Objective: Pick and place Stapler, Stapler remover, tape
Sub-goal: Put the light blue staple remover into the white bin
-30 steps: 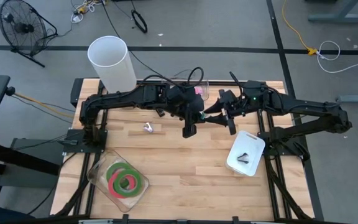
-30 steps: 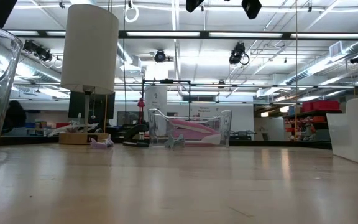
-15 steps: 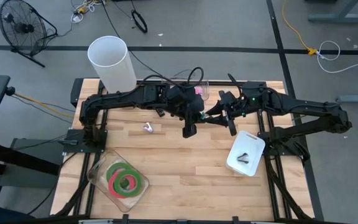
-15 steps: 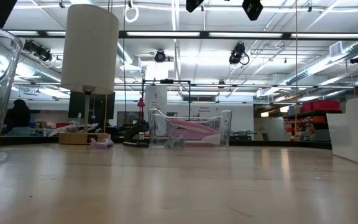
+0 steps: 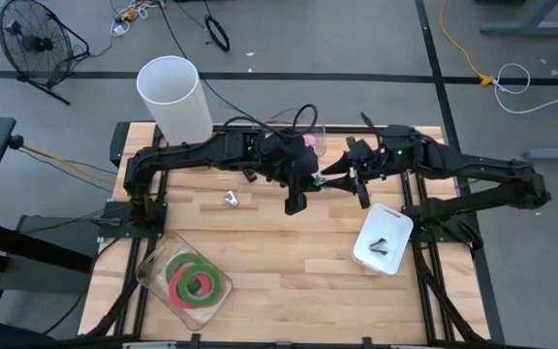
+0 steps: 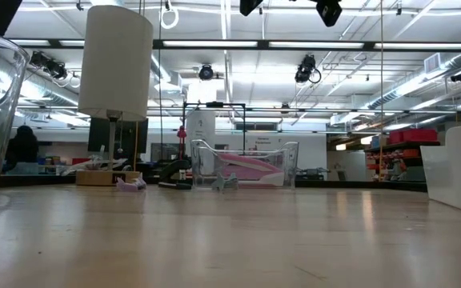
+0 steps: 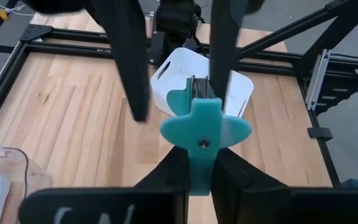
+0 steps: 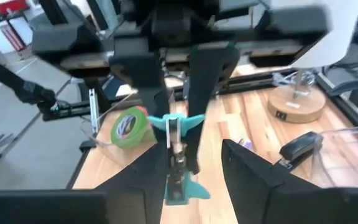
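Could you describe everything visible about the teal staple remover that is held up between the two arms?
The staple remover looks like teal plastic with winged finger tabs, a small rivet at its centre and thin metal jaws at one end. It is held in the air above the wooden table, between both arms. The left gripper is shut on its lower body; the right gripper's fingers stand on either side of it, with contact unclear. Beyond it lies a white tray.

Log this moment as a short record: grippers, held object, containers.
Left gripper: shut on the teal staple remover, raised over mid-table
Right gripper: open, fingers either side of the remover's other end, not visibly clamping
Tape rolls: green and red, in clear tray, table's left side
White bin: right side, one small dark item inside
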`<control>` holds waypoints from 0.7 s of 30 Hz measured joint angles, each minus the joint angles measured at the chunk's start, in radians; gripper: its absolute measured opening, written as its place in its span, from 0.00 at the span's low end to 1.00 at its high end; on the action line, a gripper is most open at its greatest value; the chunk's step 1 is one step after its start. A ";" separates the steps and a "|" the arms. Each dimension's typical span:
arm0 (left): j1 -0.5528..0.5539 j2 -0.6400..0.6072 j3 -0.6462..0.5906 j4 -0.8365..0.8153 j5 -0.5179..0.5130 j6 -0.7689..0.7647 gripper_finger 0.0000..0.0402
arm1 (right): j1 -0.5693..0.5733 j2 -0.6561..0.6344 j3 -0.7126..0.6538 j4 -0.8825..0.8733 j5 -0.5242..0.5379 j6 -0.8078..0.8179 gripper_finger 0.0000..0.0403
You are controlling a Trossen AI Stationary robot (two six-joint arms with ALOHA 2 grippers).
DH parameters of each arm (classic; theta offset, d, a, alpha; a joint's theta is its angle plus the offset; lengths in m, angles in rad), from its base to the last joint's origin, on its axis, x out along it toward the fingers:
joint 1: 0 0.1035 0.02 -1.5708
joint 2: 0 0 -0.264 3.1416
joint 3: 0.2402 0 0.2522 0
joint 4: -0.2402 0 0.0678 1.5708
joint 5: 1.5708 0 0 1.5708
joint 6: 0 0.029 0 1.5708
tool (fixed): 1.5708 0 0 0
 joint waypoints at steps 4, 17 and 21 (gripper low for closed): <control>0.000 0.000 0.000 0.007 -0.006 0.000 0.12 | -0.022 -0.039 0.000 0.003 0.002 0.007 0.39; 0.043 0.000 0.000 0.255 0.089 -0.050 0.12 | -0.040 -0.171 0.000 0.035 0.113 0.066 0.66; 0.064 0.000 0.000 0.353 0.155 -0.071 0.09 | -0.040 -0.196 0.001 0.076 0.117 0.098 0.72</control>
